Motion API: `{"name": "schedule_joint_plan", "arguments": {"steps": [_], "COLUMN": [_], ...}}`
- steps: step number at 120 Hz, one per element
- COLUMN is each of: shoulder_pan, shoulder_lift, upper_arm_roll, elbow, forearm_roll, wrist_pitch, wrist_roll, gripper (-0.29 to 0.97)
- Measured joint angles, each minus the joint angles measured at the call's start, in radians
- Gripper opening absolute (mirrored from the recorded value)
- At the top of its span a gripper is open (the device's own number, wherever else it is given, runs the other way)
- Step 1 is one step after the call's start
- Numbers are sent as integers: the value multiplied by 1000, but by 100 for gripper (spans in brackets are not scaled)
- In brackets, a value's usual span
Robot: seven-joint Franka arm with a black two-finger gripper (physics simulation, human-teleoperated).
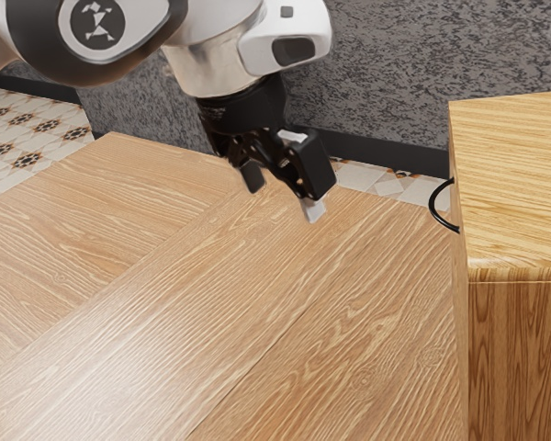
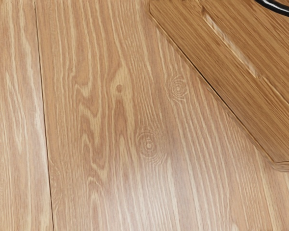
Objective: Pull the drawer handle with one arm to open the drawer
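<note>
Exterior view first. Arm [image 1: 110, 28] reaching in from the exterior view's upper left, chopped off by the top of the frame. Pincer [image 1: 285, 197] hanging just above the wooden surface [image 1: 193, 312], tilted, spread wide open with nothing between the fingers and nothing held. Can make out one dark finger and one with a pale tip. Rest of the knuckle is black on black and hard to read.

Over at the exterior view's right: wooden drawer cabinet [image 1: 510, 175], cropped by the right and bottom edges, front face turned toward the arm and seen pretty much edge-on. Thin black drawer handle [image 1: 434, 209] poking out of that face as a small loop, well apart from the pincer, to its right. Can't tell from here whether the drawer is pulled out at all.

Far side of the room: speckled grey wall [image 1: 422, 55], black baseboard [image 1: 376, 147], patterned floor tiles [image 1: 18, 129] past the surface's far left edge.

Wrist view next. Lots of wood grain on the surface [image 2: 111, 125], with a plank seam running through it. Shows what the side camera can't: the face of the drawer cabinet [image 2: 231, 57] as a slanted slab with a paler stripe along it, plus a sliver of the drawer handle [image 2: 282, 8] cut off at the frame corner. No clear read on open or shut here either.
</note>
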Motion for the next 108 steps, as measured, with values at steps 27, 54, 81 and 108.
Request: {"name": "schedule_joint_plan", "arguments": {"steps": [27,54,81,108], "shoulder_pan": [116,173,45,51], "shoulder_lift": [-11,-9,3,6], "upper_arm_roll": [-72,-188,-200,-203], "elbow": [-15,-38,-66,-63], "forearm_roll": [83,100,94,92], "wrist_pitch": [-117,-66,-4,68], "wrist_roll": [352,756,1144,1461], "gripper": [66,66,66,66]}}
